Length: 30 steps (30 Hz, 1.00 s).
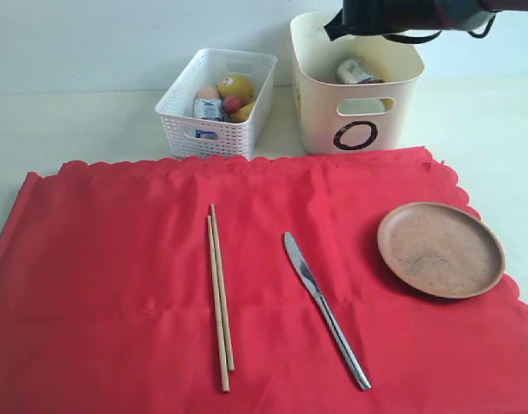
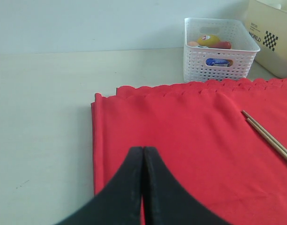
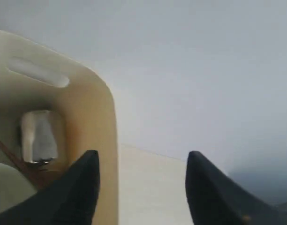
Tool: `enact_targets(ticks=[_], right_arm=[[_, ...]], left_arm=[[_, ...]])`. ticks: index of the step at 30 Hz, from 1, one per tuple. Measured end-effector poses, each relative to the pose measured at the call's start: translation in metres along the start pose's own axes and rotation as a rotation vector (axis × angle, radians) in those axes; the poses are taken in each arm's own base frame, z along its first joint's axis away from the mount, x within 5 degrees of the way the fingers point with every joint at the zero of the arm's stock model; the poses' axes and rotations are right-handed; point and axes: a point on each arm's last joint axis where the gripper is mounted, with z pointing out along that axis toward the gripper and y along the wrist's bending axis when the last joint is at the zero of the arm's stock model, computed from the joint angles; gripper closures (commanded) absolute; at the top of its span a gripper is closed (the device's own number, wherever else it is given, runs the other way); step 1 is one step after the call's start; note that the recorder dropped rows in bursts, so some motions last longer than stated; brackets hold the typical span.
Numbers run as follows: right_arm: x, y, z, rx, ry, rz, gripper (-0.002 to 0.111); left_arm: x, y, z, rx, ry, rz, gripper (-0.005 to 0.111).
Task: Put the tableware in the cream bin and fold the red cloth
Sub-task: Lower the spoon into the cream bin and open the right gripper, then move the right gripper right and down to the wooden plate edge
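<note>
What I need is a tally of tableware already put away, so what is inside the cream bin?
A shiny steel cup shows inside the cream bin, with a thin brown piece beside it. The bin's walls hide whatever else lies lower down.

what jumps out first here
The red cloth fills the foreground, with two chopsticks, a steel knife and a round wooden plate lying on it. Behind it stand a white basket and the cream bin, the right gripper open above it.
</note>
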Motion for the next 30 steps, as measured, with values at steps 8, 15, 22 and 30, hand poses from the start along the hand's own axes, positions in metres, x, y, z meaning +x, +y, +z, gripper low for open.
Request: enact_targets(ticks=[8, 15, 22, 30], right_arm=[[-0.001, -0.041, -0.015, 0.208, 0.101, 0.045, 0.108], [0.000, -0.076, -0.029, 0.243, 0.103, 0.086, 0.108], [0.030, -0.079, -0.034, 0.051, 0.068, 0.028, 0.108], [0.073, -0.041, -0.051, -0.524, -0.083, 0.018, 0.108]], left_arm=[[0.000, 0.000, 0.000, 0.000, 0.000, 0.000, 0.107], [0.000, 0.000, 0.000, 0.000, 0.000, 0.000, 0.107], [0.000, 0.000, 0.000, 0.000, 0.000, 0.000, 0.107], [0.000, 0.000, 0.000, 0.000, 0.000, 0.000, 0.107]])
